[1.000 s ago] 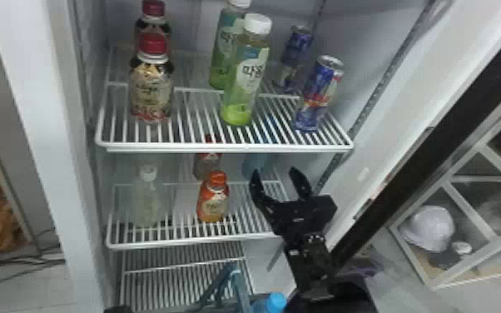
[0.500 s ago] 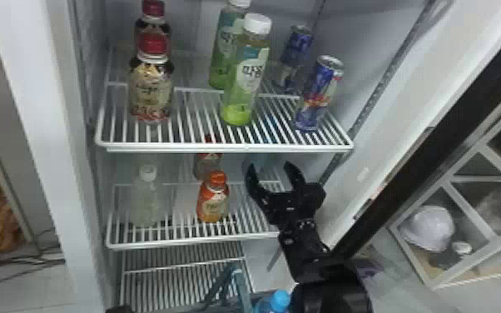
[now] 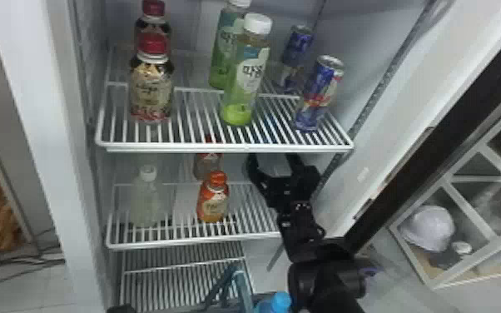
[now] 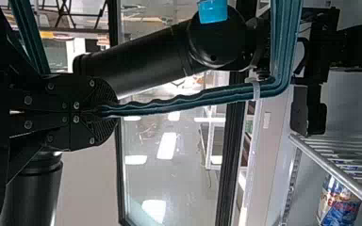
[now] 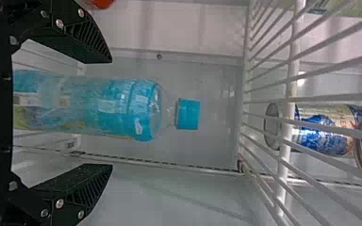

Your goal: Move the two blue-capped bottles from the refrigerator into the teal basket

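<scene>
Through the head view I see my right arm [image 3: 326,279] as all black, with a bulky rounded housing and a slimmer, angular wrist section [image 3: 297,216] carrying a few pale specks. The left wrist view shows me its smooth tube [image 4: 146,56] meeting a round joint [image 4: 217,40]. My right gripper [image 3: 271,160] has black, wedge-shaped fingers [image 5: 82,40] with fine ridges and pale round screws [image 5: 60,203]. My left gripper [image 3: 121,309] is black too, with flat plates, silvery screws [image 4: 28,100] and ribbed tips.
</scene>
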